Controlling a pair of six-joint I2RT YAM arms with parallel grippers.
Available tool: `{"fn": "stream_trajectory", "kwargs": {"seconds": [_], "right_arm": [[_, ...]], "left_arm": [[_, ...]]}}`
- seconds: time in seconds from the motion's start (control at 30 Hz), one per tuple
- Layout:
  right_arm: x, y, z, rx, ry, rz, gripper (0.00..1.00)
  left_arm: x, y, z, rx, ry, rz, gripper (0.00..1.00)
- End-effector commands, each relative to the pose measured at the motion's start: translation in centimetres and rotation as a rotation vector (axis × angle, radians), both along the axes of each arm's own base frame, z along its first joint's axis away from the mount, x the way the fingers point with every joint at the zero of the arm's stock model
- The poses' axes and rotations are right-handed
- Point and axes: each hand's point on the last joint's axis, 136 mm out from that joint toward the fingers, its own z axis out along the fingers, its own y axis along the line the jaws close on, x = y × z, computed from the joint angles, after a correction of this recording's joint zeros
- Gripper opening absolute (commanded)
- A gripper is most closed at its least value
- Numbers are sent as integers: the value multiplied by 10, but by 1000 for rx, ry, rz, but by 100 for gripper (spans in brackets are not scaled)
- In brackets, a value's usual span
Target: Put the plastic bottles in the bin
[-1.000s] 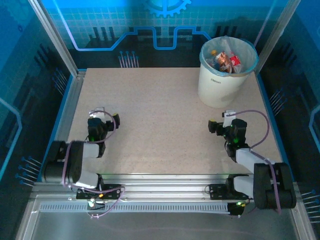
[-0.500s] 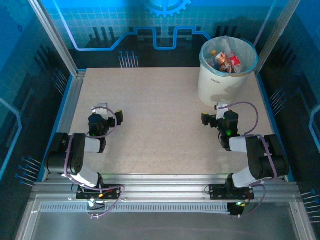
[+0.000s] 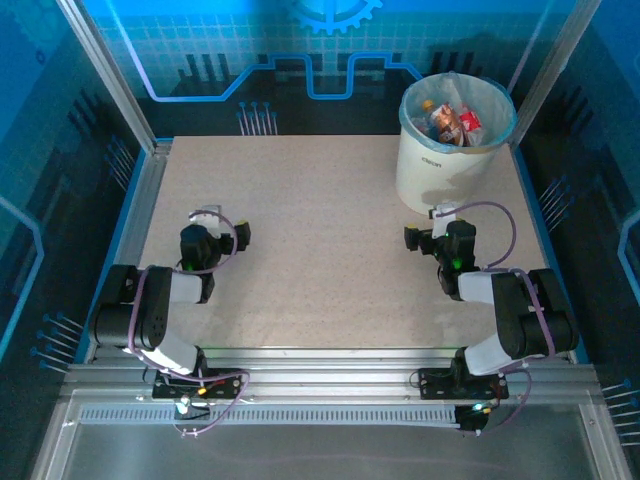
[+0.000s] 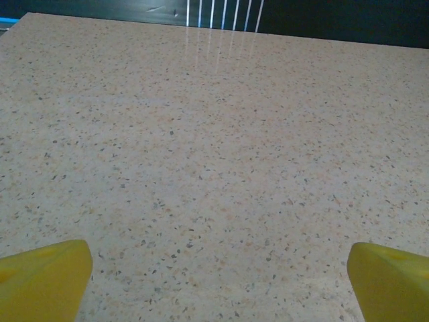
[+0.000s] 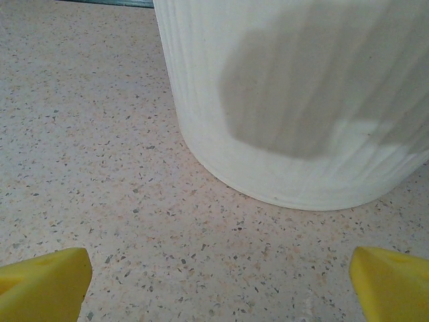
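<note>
The bin (image 3: 438, 170), a white round bucket with a pale blue liner over its rim, stands at the back right of the table. Inside it lie several plastic bottles (image 3: 447, 120) with red and orange labels. My right gripper (image 3: 432, 222) hovers low over the table just in front of the bin, open and empty. In the right wrist view the bin wall (image 5: 295, 107) rises close ahead between the yellow fingertips (image 5: 47, 285). My left gripper (image 3: 208, 225) hovers at the table's left side, open, with bare tabletop between its yellow fingertips (image 4: 43, 275).
Both arms are folded back toward their bases at the near edge. An aluminium frame rail (image 3: 145, 200) borders the speckled table (image 3: 320, 230) on the left, and blue panels enclose the back and sides.
The right arm has moved slightly toward the back, its gripper shifting closer to the bin. The left gripper has moved slightly farther from the near edge.
</note>
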Motion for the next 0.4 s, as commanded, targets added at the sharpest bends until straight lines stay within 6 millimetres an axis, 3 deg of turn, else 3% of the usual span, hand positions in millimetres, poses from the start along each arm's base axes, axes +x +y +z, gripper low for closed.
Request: {"fn": "stream_trajectory", "kwargs": {"seconds": [0.0,0.37], "right_arm": [[6,0,8,-12,-23,11,100],[6,1,8,-7,-20,25,100]], "left_arm": [[4,-3,5,19,-8,-21,99],[4,-4,6,43,-14,-12,99]]}}
